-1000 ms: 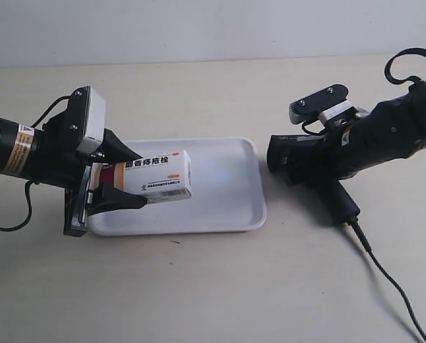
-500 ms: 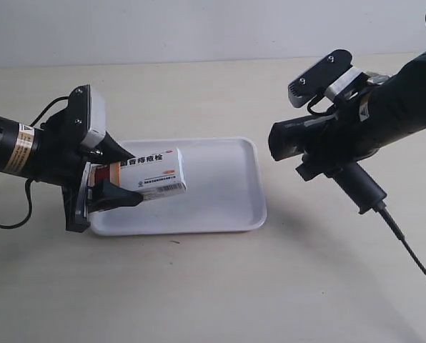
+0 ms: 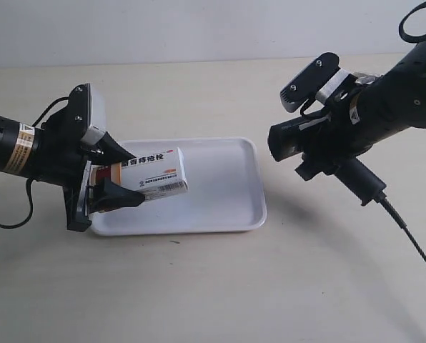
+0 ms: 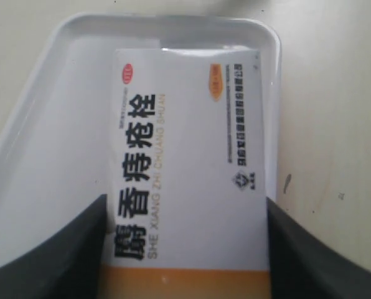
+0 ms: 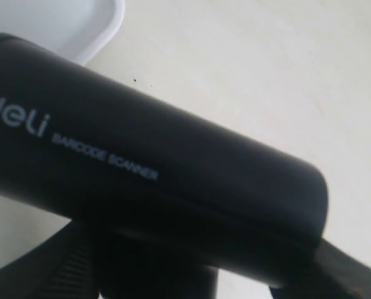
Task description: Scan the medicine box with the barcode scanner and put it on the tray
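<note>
Since a second ago the scanner (image 3: 320,153) has risen off the table (image 3: 199,286), right of the tray (image 3: 227,193). Over the tray's left end, the left gripper (image 3: 124,179) clamps the box (image 3: 152,174), printed "SHE XIANG ZHI CHUANG SHUAN". Beside the tray's right edge, the right gripper (image 5: 192,274) grips the scanner, marked "deli BARCODE SCANNER".

The medicine box (image 4: 188,162) carries large black Chinese characters 麝香痔疮栓 running along its white face, with the small grey pinyin line "SHE XIANG ZHI CHUANG SHUAN" beside them. A small red oval mark and an orange oval sit near its far end, both too small to read. The barcode scanner (image 5: 154,180) bears "deli" and, beside it, "BARCODE SCANNER" in pale lettering.
</note>
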You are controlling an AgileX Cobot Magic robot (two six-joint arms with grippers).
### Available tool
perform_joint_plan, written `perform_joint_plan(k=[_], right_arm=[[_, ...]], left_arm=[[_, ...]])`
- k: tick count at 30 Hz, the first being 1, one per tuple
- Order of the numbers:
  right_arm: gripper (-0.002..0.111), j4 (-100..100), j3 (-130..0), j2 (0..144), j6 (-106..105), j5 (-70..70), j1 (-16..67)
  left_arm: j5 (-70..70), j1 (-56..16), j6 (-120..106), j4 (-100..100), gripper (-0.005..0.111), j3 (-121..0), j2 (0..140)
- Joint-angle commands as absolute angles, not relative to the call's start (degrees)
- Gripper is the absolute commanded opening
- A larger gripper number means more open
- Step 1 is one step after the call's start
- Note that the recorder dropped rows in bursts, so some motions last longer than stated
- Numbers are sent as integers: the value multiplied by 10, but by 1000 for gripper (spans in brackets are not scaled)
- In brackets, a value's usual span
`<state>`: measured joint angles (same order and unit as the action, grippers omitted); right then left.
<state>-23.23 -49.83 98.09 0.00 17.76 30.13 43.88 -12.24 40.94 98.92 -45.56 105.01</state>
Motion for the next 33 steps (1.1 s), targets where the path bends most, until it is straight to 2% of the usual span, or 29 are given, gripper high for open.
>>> perform_joint_plan(k=[1, 8, 20, 25, 33], right_arm=[[0, -249, -519, 979, 16, 202, 306], [0, -245, -519, 967, 30, 223, 306], [0, -298, -519, 1045, 183, 112, 278], [0, -298, -519, 1079, 212, 73, 269], [0, -281, -519, 1107, 212, 33, 269]], left_arm=[[447, -120, 410, 987, 0, -460, 1054], [449, -120, 412, 982, 0, -461, 1054], [437, -123, 408, 856, 0, -467, 1088], [415, -149, 422, 857, 0, -482, 1114], [249, -205, 450, 813, 0, -502, 1125]])
